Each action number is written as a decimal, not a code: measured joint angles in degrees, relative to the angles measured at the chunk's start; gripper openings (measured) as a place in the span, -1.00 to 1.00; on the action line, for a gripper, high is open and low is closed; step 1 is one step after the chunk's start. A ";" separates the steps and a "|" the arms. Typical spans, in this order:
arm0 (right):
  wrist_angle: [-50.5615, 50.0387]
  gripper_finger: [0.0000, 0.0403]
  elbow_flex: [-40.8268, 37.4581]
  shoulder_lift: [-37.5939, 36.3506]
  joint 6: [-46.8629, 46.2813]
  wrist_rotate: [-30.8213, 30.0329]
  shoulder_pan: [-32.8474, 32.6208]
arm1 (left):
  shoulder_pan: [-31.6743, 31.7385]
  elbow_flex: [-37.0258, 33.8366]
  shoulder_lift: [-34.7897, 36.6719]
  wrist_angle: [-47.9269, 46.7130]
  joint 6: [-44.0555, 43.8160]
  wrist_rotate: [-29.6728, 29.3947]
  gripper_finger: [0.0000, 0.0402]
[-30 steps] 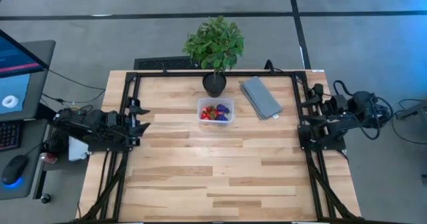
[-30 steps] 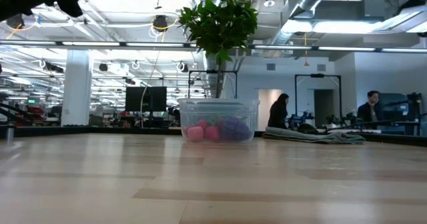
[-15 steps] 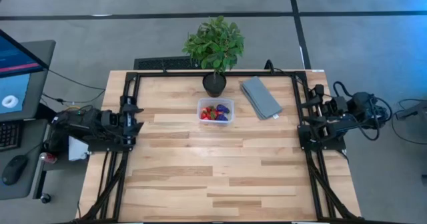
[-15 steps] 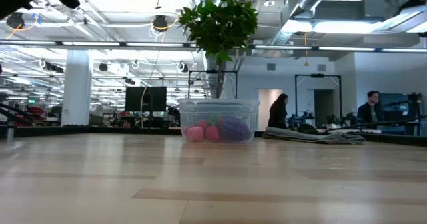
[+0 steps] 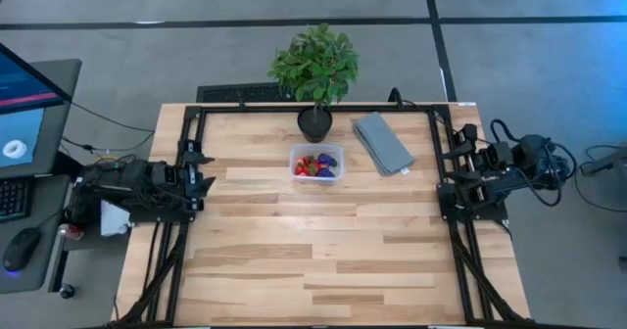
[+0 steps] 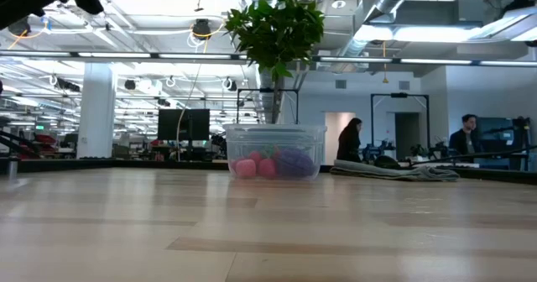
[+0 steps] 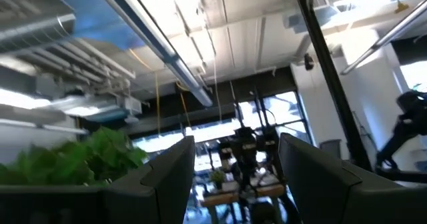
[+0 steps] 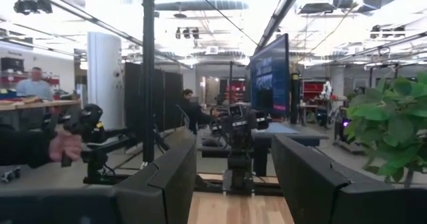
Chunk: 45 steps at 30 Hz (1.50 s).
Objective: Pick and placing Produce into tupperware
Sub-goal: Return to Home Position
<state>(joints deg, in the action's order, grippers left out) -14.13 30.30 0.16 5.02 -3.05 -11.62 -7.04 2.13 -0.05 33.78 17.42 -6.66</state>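
The clear tupperware [image 5: 293, 163] stands on its base at the table's far middle, and its wall [image 6: 231, 143] also shows in the low view. The produce [image 5: 316, 164] lies inside it: red strawberries, pinkish round pieces and a purple grape bunch [image 6: 292, 161]. My left gripper [image 5: 201, 172] waits at the table's left edge, raised, open, with nothing between its fingers [image 7: 170, 177]. My right gripper [image 5: 453, 167] waits at the right edge, raised and open, its fingers [image 8: 167, 184] bare. Both are far from the tub.
A leafy plant in a black pot [image 5: 314, 123] stands just behind the tub. A folded grey cloth [image 5: 382, 143] lies to the tub's right. Black frame rails [image 5: 186, 231] run along the table's sides. People [image 6: 350, 139] stand in the room beyond.
My left gripper has swung a little toward the table's far edge while staying at the left edge. The tub, the produce and my right gripper have kept still.
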 joint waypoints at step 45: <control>24.28 0.09 -22.36 0.02 -9.33 1.57 5.50 | 0.63 0.00 -0.02 -0.04 -2.68 -1.29 0.05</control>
<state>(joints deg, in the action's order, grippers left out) 10.15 7.94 0.19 -4.32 -1.48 -6.11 -6.42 2.13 -0.08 33.74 14.74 -7.94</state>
